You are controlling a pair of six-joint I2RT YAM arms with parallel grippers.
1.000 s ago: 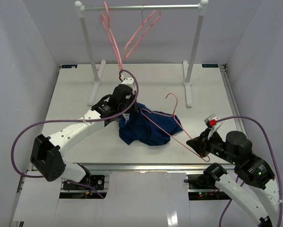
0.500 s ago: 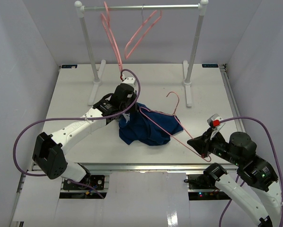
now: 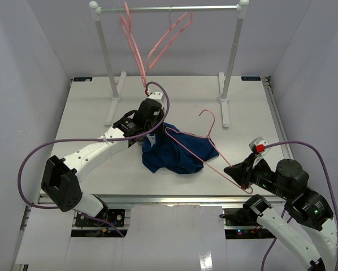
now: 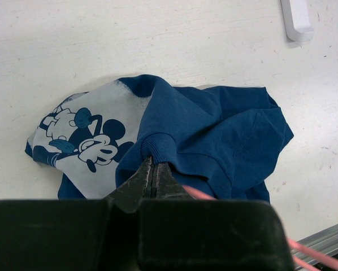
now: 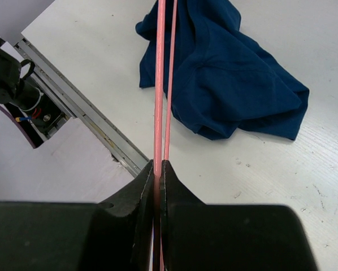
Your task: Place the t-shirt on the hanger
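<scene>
Threading a thin pink triangular wire clothes hanger [image 5: 159, 84] into the neck of a crumpled dark navy-blue short-sleeved cloth t-shirt [image 3: 177, 155] appears to be the step in hand. To do it well, the left jaws would probably need to lift the collar and hold the opening wide while the right jaws ease the hanger in slowly, since the soft cloth could snag or drag along. The t-shirt lies bunched near the middle of the white surface [image 3: 90, 107], with a pale cartoon-mouse print showing on a turned-over part in the left wrist view. The left jaws are pinched tight on a fold of the ribbed collar at the shirt's far left corner. The right jaws are clamped on the hanger's lower corner, near the front right of the surface and well apart from the shirt. From there the hanger's wires run across the cloth toward the collar, and its curved hook sits just beyond the shirt's far side. Whether a hanger shoulder is already inside the neck hole cannot be told.
</scene>
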